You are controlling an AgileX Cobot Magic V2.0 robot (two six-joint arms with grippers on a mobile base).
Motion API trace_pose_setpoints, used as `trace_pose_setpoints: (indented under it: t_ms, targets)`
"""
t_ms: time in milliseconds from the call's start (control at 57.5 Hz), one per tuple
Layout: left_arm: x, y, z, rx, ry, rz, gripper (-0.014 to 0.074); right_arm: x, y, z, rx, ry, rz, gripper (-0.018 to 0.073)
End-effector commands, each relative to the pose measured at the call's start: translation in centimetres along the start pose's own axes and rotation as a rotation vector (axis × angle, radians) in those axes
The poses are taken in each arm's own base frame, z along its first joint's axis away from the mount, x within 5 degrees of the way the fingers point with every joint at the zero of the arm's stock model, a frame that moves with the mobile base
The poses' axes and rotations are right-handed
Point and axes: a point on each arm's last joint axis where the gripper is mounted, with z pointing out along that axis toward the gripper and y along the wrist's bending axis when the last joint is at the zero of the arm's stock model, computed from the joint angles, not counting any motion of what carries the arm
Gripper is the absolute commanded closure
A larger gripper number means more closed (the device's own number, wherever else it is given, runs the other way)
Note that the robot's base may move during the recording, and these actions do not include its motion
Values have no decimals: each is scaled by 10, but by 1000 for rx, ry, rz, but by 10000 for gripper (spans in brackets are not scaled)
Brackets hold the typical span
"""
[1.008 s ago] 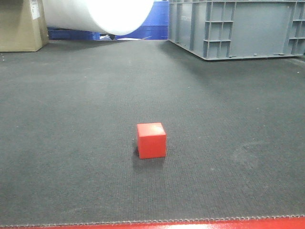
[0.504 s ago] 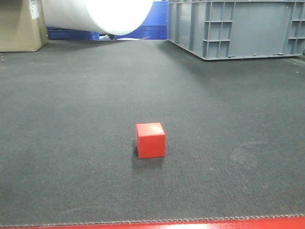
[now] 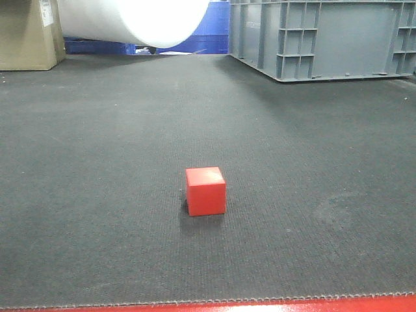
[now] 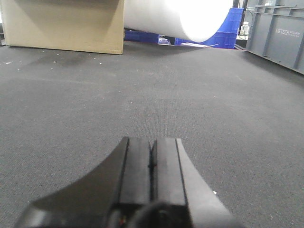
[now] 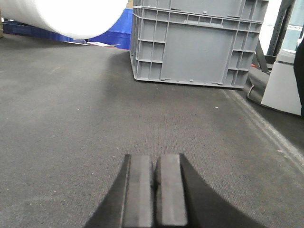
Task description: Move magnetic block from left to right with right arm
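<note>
The red magnetic block (image 3: 205,191) sits alone on the dark mat (image 3: 97,162), well short of the grey crate (image 3: 325,39), outside the right gripper (image 5: 155,190) camera's view, its fingers pressed together, empty.

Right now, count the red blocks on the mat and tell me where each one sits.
1. The magnetic block sits alone on the dark mat, near the front-view centre, toward the near edge. Neither wrist view shows it, and nothing in view could hide another.
</note>
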Motion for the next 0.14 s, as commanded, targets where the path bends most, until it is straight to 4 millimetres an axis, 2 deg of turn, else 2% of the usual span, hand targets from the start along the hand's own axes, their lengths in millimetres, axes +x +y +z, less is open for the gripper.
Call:
trace_pose_setpoints:
  t_ms: [0, 122]
  targets:
    - [-5, 0, -1, 0, -81, -10, 722, -8, 0, -2, 5, -106, -7, 525]
    - [-5, 0, -1, 0, -81, -10, 722, -8, 0, -2, 5, -106, -7, 525]
